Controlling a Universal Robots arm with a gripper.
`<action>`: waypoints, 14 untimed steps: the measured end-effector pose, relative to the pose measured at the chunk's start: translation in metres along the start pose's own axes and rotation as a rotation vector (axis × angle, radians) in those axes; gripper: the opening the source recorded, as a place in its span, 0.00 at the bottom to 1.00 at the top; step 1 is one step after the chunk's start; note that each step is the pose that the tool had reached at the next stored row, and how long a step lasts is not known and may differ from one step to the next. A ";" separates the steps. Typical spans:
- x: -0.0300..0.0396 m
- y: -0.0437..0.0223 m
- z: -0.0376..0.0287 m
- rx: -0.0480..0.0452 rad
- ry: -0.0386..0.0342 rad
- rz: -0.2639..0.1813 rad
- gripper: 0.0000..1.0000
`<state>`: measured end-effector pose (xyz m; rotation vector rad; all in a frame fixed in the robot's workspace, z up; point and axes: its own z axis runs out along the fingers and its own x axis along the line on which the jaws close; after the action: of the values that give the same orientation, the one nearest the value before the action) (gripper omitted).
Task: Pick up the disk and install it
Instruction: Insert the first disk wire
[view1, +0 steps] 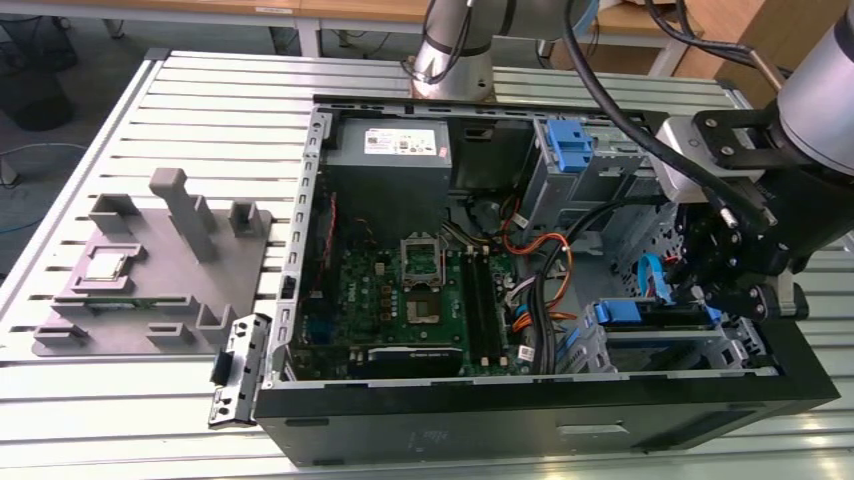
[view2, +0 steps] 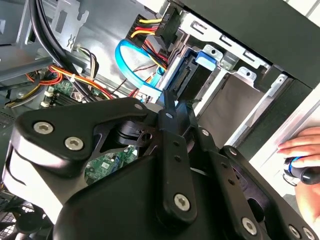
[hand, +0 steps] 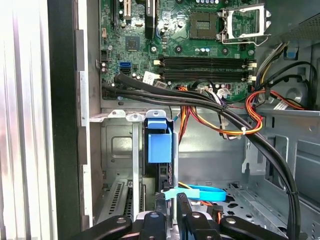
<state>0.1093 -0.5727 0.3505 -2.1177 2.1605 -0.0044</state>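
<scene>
The disk (view1: 650, 312) stands on edge in the drive bay at the exterior view's right end of the open computer case (view1: 534, 410), its blue bracket tab (hand: 159, 145) toward the motherboard. My gripper (view1: 727, 295) hangs inside the case right at the disk's other end. In both wrist views the black fingers (hand: 161, 202) sit close together, slightly open, just behind the disk (view2: 196, 82), with the blue data cable (hand: 200, 192) beside them. The gripper (view2: 179, 102) points nearly straight down. Nothing shows between the fingertips.
Black and orange cable bundles (hand: 220, 112) cross above the bay. The motherboard (view1: 400, 290) lies in the case's middle, a second blue latch (view1: 570, 145) at the back. A grey fixture (view1: 147, 270) stands at the exterior view's left. A person's hand (view2: 305, 150) rests outside the case.
</scene>
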 end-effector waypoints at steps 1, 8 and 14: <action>0.0000 0.0000 0.0000 0.0000 -0.0001 0.000 0.24; 0.0000 -0.0005 0.0005 -0.0388 0.0009 0.003 0.24; 0.0001 -0.0022 0.0007 -0.0408 0.0011 0.005 0.24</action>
<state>0.1116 -0.5727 0.3500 -2.1342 2.1850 0.0394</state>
